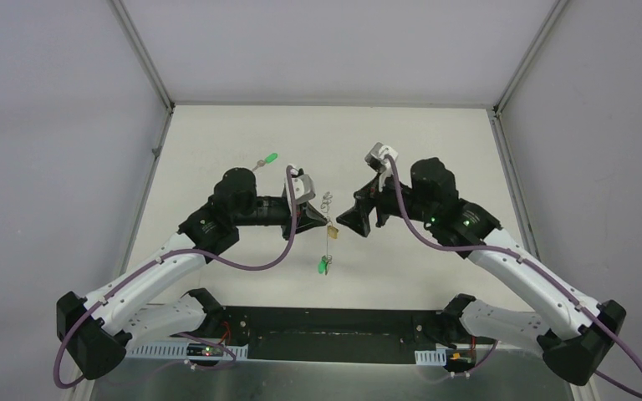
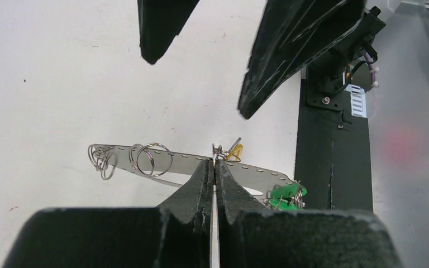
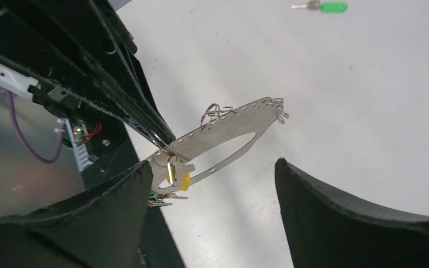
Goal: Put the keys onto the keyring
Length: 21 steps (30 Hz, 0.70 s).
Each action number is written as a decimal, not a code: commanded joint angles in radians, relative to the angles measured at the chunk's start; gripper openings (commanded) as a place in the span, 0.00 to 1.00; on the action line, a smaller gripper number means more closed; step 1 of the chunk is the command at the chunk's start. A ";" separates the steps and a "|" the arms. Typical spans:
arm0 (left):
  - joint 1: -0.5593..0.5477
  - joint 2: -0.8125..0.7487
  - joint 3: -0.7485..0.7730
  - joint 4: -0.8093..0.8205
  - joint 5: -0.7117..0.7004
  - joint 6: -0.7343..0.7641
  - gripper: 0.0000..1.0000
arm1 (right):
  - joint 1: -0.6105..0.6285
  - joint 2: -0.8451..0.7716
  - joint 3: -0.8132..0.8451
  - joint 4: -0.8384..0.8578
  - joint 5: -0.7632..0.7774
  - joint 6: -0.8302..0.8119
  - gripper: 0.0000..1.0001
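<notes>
Between the tips of my left pincer (image 2: 215, 165), pinched tight, sits the keyring (image 2: 260, 172), a yellow key (image 2: 236, 149) hanging just beside, and my right pincer (image 3: 212, 164) is spread wide.

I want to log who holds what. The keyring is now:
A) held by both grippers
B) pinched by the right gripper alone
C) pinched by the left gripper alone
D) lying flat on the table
C: the left gripper is shut on the band of the keyring, while the right gripper stands open, apart from it.
</notes>
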 commanded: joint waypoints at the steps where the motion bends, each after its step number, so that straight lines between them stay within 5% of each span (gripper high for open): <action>1: -0.007 -0.040 -0.019 0.123 0.026 -0.005 0.00 | 0.000 -0.109 -0.092 0.207 -0.041 -0.118 0.88; 7: -0.007 -0.065 -0.062 0.214 0.074 0.007 0.00 | 0.000 -0.201 -0.271 0.520 -0.107 -0.128 0.89; 13: -0.007 -0.087 -0.106 0.289 0.105 0.009 0.00 | 0.001 -0.169 -0.287 0.594 -0.342 -0.193 0.90; 21: -0.007 -0.081 -0.123 0.316 0.126 -0.012 0.00 | 0.001 -0.141 -0.309 0.643 -0.472 -0.245 0.75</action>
